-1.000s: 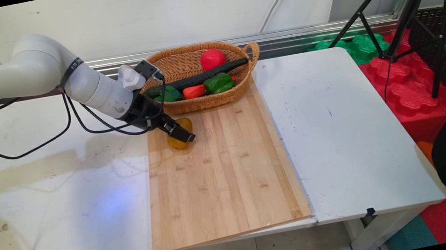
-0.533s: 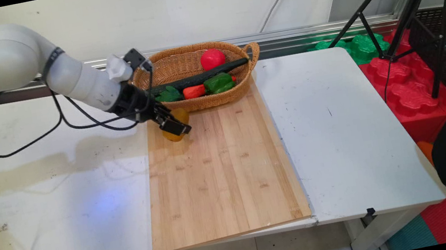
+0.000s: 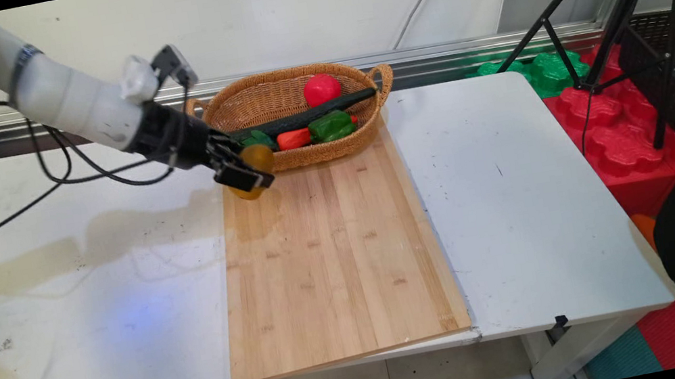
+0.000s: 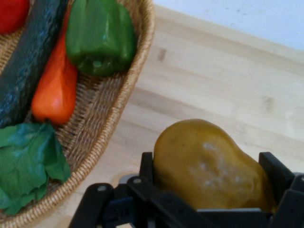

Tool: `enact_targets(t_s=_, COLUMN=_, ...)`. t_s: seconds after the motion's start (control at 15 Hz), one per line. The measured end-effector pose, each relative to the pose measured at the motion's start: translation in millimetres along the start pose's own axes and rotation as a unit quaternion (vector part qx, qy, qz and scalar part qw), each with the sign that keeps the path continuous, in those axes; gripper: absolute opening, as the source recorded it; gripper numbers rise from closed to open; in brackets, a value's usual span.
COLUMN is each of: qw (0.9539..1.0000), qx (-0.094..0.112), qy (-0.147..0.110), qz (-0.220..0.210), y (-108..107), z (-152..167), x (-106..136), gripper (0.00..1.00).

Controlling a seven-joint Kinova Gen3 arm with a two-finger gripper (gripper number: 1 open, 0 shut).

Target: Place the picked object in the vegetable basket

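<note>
The black tool [image 3: 244, 172] is clamped on a yellow pear [image 3: 252, 164], held clear above the far left corner of the wooden cutting board [image 3: 334, 252] on the white surface [image 3: 518, 200]. Just beyond stands a wicker basket [image 3: 331, 149] holding a red ball [image 3: 321, 89], a dark cucumber [image 3: 305, 116], a green pepper [image 3: 331, 125], an orange-red pepper [image 3: 293, 138] and a green leaf [image 4: 28, 166]. No writing can be read on any of them.
</note>
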Motion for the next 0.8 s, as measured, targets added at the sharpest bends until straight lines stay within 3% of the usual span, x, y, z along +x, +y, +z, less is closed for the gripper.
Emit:
enact_targets(t_s=0.4, qw=0.9991, qx=-0.009, qy=0.034, qz=0.022, y=-10, z=-52, x=11, gripper=0.00)
enact_targets(t_s=0.8, qw=0.9973, qx=0.015, qy=0.056, qz=0.044, y=-43, z=-84, x=23, gripper=0.00)
